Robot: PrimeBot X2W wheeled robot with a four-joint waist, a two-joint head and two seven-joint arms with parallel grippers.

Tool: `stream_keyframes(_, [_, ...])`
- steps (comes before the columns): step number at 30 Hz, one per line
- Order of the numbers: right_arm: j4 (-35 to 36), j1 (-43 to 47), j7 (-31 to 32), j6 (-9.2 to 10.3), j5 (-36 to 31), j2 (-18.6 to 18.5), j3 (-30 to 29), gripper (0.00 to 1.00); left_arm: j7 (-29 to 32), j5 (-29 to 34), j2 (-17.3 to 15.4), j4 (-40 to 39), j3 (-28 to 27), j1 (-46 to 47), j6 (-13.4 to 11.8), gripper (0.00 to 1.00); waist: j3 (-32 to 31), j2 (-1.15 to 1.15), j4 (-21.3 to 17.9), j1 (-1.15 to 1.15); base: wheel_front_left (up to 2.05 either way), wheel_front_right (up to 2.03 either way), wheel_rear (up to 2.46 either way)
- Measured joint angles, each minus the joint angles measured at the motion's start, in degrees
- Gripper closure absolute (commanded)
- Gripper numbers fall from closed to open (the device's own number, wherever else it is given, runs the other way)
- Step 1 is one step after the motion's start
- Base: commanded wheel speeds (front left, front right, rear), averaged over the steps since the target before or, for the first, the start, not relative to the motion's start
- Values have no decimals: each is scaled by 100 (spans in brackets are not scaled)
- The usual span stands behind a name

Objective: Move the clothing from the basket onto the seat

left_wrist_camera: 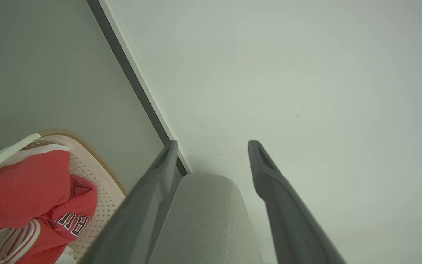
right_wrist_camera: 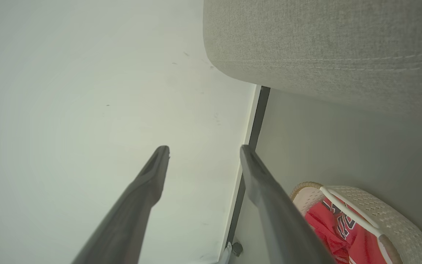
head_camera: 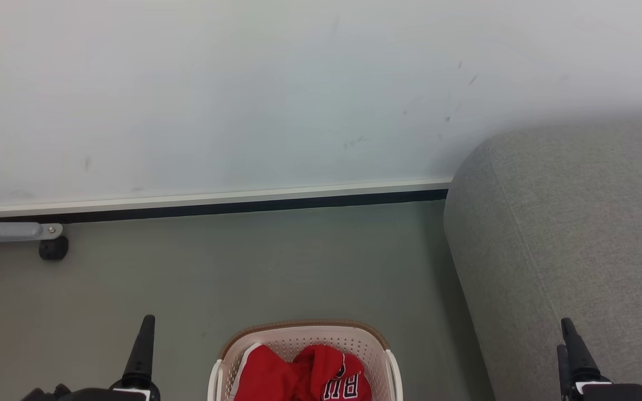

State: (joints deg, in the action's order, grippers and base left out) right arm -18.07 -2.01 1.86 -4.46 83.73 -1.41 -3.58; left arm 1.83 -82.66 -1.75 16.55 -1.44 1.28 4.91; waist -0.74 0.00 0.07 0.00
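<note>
Down on the grey-green floor (head_camera: 276, 267) right before us stands the basket (head_camera: 298, 336), its brown rim toward the pale wall (head_camera: 243, 83). The clothing (head_camera: 279, 379) lies bunched inside it, red with white trim, and dark white-edged letters show on the fold nearer our right. To our right the seat (head_camera: 577, 234) rises beside the basket, with a strip of floor between them. We hold our left gripper (left_wrist_camera: 214, 145) to the left of the basket, its two dark fingers spread apart with nothing between them. Our right gripper (right_wrist_camera: 204, 148) shows against the seat in the head view, its fingers likewise parted and empty. Neither touches the clothing. A skirting strip (head_camera: 215, 197) runs along the wall's foot, and at far left a grey metal leg with a black caster (head_camera: 52, 248) rests on the floor.
</note>
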Motion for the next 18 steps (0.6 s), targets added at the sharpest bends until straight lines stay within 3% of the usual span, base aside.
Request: stream_keyframes(18, [267,22,-354,272,-1763,-147,568,0,-345,1942,-137,-330,408,-7,-310,0,-33,0,3,0,0,0,0])
